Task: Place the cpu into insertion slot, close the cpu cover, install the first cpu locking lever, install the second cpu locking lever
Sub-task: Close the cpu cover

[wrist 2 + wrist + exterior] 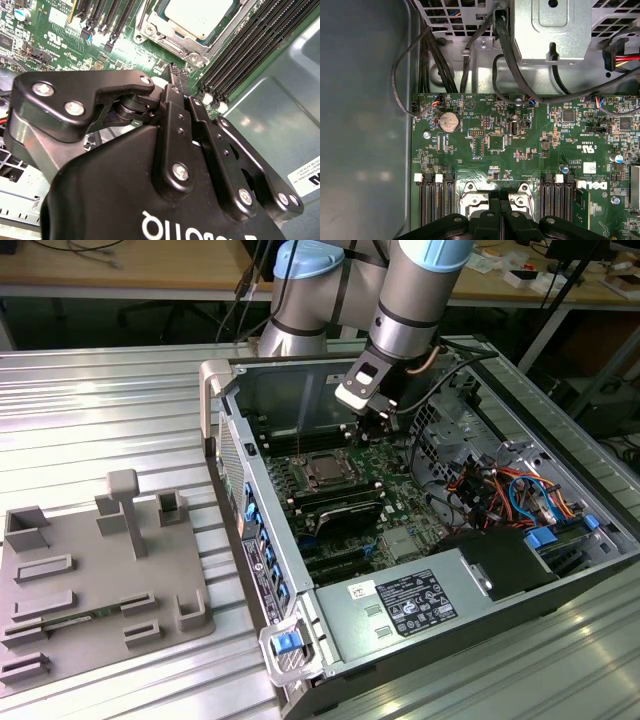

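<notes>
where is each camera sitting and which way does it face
Exterior view: off the arm, above the open computer case, looking down into it; the arm and the gripper show.
First wrist view: on the wrist, facing the green board head-on; the shut gripper shows.
Second wrist view: on the wrist, slanting past the gripper's black body toward the cpu under its cover.
Shared: both wrist views catch the gripper and that cover.
</notes>
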